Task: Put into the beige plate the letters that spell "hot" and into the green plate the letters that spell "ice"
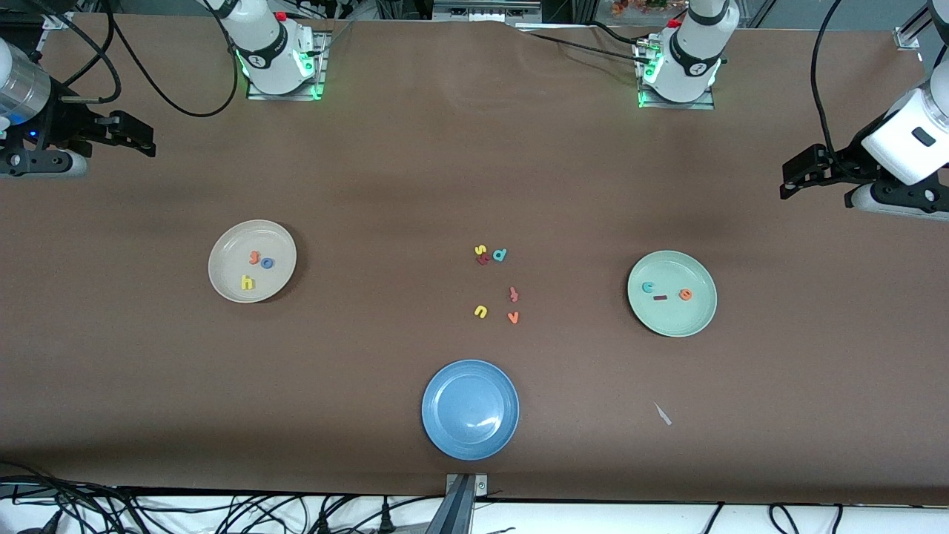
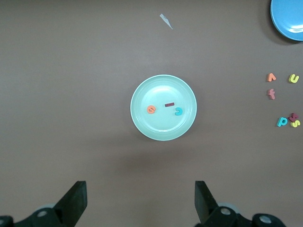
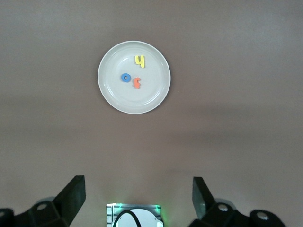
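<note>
The beige plate (image 1: 230,259) (image 3: 118,94) lies toward the right arm's end of the table. In it are the yellow h (image 1: 247,282), the blue o (image 1: 267,262) and the orange t (image 1: 254,257). The green plate (image 1: 693,315) (image 2: 161,127) lies toward the left arm's end and holds the teal c (image 1: 648,287), the maroon i (image 1: 660,297) and the orange e (image 1: 685,294). My right gripper (image 1: 148,141) (image 3: 137,196) hangs open and empty high over its end of the table. At the other end, my left gripper (image 1: 787,182) (image 2: 140,198) is open and empty too.
A blue plate (image 1: 470,409) sits near the front edge. Loose letters lie mid-table: yellow s (image 1: 480,250), teal d (image 1: 500,255), a dark red one (image 1: 483,259), pink t-like (image 1: 513,294), yellow u (image 1: 480,311), orange v (image 1: 513,317). A white scrap (image 1: 662,414) lies nearer the front camera than the green plate.
</note>
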You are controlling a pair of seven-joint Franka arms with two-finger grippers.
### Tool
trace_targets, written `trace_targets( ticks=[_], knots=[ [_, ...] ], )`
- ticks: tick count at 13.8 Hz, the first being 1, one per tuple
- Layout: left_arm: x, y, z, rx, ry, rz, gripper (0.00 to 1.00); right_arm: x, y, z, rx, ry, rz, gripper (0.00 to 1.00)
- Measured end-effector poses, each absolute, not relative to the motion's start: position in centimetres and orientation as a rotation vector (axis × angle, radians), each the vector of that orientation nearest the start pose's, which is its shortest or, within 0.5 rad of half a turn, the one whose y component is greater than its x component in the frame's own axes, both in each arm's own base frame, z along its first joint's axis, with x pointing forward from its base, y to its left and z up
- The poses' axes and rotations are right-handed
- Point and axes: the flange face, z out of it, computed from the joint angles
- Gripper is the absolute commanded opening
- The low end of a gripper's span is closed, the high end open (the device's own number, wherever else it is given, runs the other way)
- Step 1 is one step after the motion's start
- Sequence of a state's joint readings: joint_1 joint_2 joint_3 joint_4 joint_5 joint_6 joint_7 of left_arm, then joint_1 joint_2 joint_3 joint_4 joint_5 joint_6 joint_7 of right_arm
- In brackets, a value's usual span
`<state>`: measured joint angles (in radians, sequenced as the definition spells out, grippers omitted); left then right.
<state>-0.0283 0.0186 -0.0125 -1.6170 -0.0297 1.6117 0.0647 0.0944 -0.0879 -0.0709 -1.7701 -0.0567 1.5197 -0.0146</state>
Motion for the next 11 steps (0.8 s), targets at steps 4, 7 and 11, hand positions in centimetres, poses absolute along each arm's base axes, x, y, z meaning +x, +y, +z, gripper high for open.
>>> trace_targets(
  ticks=[4, 7, 11],
  knots=[
    [56.2, -2.6, 59.6, -3.167, 0.165, 0.038, 1.00, 52.4, 0.6, 56.9, -3.183, -0.067, 0.273, 1.00],
    [56.2, -2.6, 59.6, -3.167, 0.165, 0.038, 1.00, 52.8, 0.7, 57.0, -3.184, -0.069, 0.269, 1.00],
    [56.2, -2.6, 59.6, -3.167, 0.165, 0.038, 1.00, 52.8, 0.9, 57.1, -3.185, -0.074, 0.263, 1.00]
  ],
)
